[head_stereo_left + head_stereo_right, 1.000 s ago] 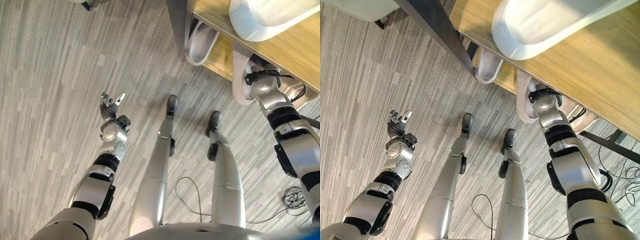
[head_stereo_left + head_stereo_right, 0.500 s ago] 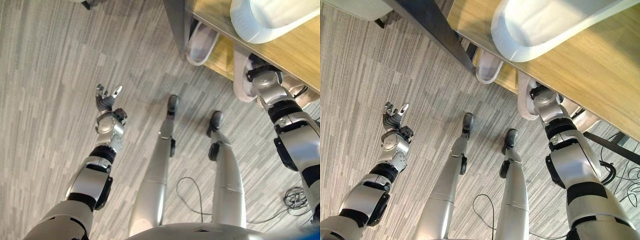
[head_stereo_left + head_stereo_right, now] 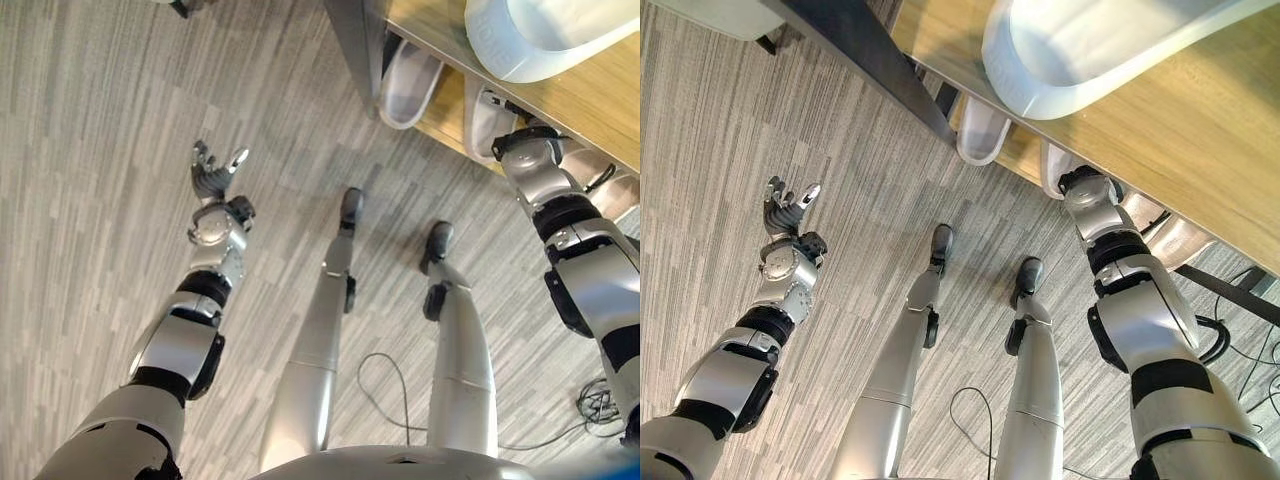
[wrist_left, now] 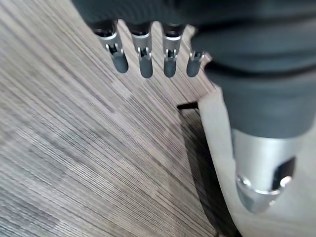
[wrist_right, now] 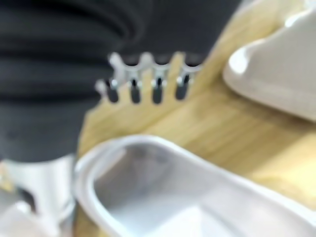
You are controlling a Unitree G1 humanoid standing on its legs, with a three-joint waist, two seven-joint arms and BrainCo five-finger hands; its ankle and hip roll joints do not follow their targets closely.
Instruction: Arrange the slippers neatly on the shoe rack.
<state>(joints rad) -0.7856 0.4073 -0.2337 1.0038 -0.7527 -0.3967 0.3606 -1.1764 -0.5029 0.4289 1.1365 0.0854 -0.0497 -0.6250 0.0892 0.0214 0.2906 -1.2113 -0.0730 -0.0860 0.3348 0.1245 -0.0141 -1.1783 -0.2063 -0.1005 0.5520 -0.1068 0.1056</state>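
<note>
I stood in what looked like an indoor entry corner of a home or a mock-up room, though I could not tell which. The floor (image 3: 110,110) under me was grey carpet in narrow striped planks, running out to my left and near side. To my far right stood a shoe rack (image 3: 1200,140) with light wooden shelves and a dark metal post (image 3: 870,55) (the post slanted across the far edge). Pale slippers lay on it: one on the top shelf (image 3: 1090,45), several more on the lower shelf (image 3: 408,88).
</note>
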